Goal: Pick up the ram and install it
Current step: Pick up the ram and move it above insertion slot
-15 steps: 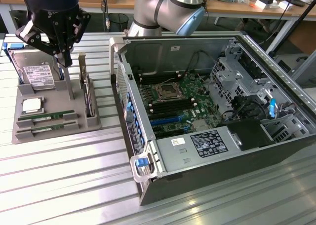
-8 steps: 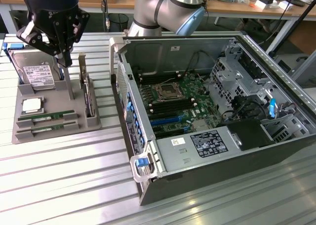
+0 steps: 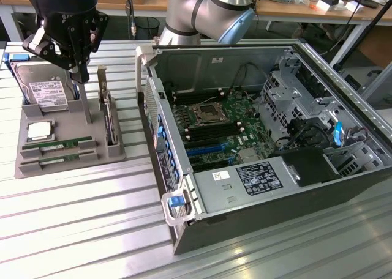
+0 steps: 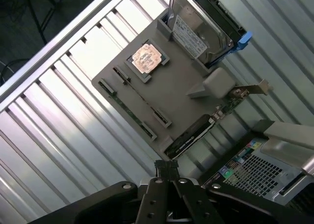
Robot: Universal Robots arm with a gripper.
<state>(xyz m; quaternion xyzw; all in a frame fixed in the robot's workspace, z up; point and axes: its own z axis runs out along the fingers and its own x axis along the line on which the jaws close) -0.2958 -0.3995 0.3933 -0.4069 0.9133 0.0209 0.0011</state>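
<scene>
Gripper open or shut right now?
Shut: the gripper has its fingertips pressed together, nothing between them, over the tray.

The ram [image 3: 58,144] [image 4: 141,97] is a long, thin green board, set on edge in a slot of the grey holder tray [image 3: 24,126]. A second ram stick [image 3: 59,157] [image 4: 126,109] of the same look lies parallel, just beside it, in the neighbouring slot.

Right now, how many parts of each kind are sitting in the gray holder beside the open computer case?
Ram sticks: 2
Hard drive: 1
Processor chip: 1
Expansion card: 1
Total: 5
</scene>
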